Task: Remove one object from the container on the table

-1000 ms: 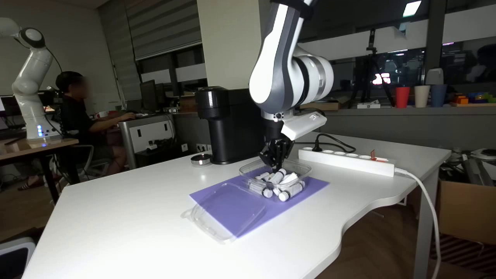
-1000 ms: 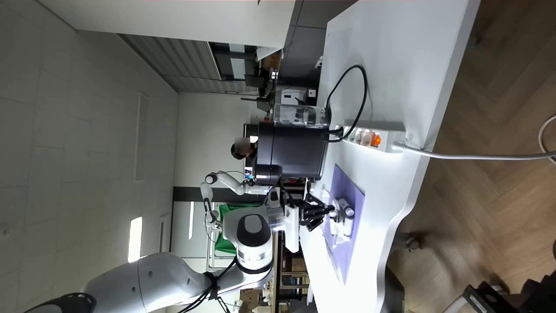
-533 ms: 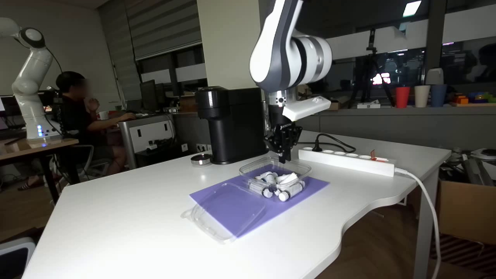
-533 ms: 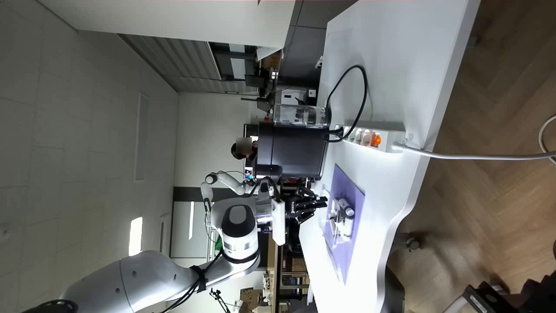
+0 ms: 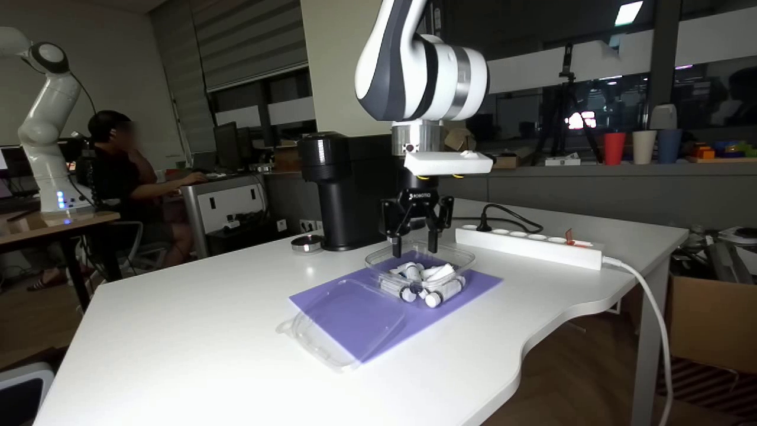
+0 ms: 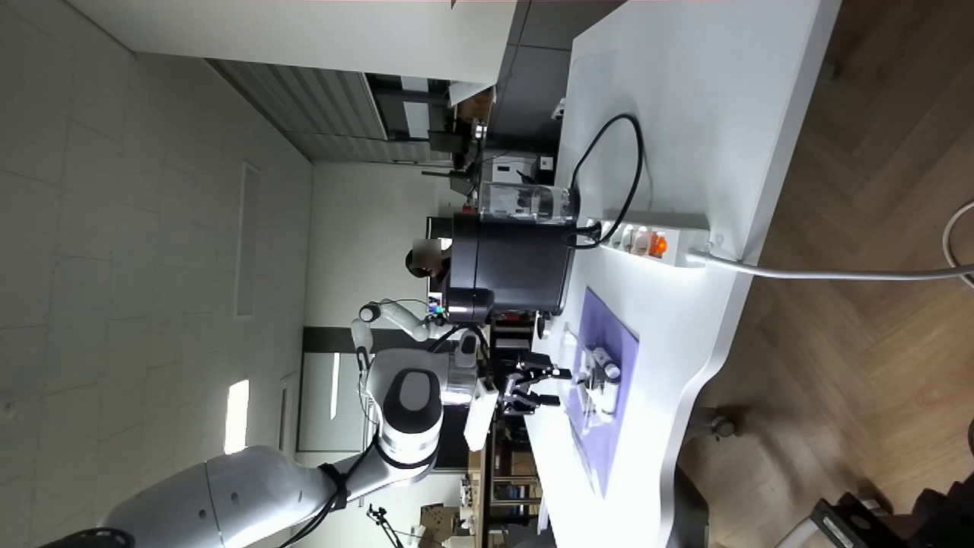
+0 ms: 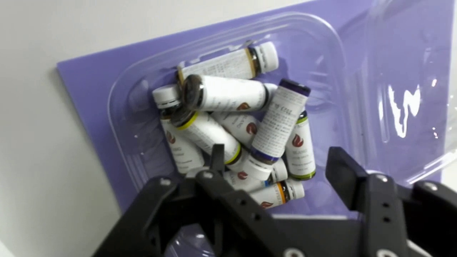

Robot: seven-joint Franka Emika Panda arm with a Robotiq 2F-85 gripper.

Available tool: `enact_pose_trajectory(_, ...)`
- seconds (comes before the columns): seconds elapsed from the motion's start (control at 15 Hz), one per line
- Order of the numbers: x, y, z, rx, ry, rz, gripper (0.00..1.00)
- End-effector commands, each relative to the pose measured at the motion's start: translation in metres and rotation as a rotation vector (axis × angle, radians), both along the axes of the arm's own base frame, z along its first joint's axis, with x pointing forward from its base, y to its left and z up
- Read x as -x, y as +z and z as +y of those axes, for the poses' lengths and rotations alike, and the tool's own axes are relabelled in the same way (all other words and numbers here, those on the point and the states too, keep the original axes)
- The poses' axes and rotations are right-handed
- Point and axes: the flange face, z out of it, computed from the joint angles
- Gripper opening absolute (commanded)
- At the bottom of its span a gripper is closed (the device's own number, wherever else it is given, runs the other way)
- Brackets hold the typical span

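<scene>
Found gripper (image 5: 415,247) hanging point-down over the clear container (image 7: 316,57) in both exterior views. Noted fingers (image 7: 342,175) spread well apart, with tips above the heap of bottles (image 7: 234,93) and out of contact. Located container directly beneath the gripper, on a purple sheet (image 5: 414,319) over the white table (image 5: 207,331). Confirmed several white-labelled bottles inside, all lower than the fingertips. Observed in the wrist view one dark-blue-banded bottle (image 7: 278,123) slanting across its neighbours, cap end towards the gripper, in line with the gap between the fingers. Recorded within the same gap a green-banded bottle (image 7: 301,153) and, closer to the gripper's body, an orange-banded bottle (image 7: 273,196), partly hidden. Noted furthest ahead of the fingertips a tan-banded bottle (image 7: 225,66). Sighted a clear lid (image 5: 355,313) to one side of the gripper, partly over the sheet and partly past its edge. Cannot tell of any join between lid and container. Logged in an exterior view a white power strip (image 5: 529,247) to the right of the gripper and a tall black machine (image 5: 366,189) to the left.
</scene>
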Motion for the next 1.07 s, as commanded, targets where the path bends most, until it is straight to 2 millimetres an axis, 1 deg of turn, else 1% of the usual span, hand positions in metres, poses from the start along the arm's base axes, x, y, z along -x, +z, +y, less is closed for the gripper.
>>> enact_pose_trajectory(0.0, 0.0, -0.001, 0.009, -0.037, -0.128, -0.001, 1.0)
enact_pose_trajectory(0.73, 0.0, -0.012, 0.007, -0.027, -0.408, 0.009, 1.0)
enact_pose_trajectory(1.0, 0.0, -0.023, 0.006, -0.014, -0.485, 0.015, 1.0)
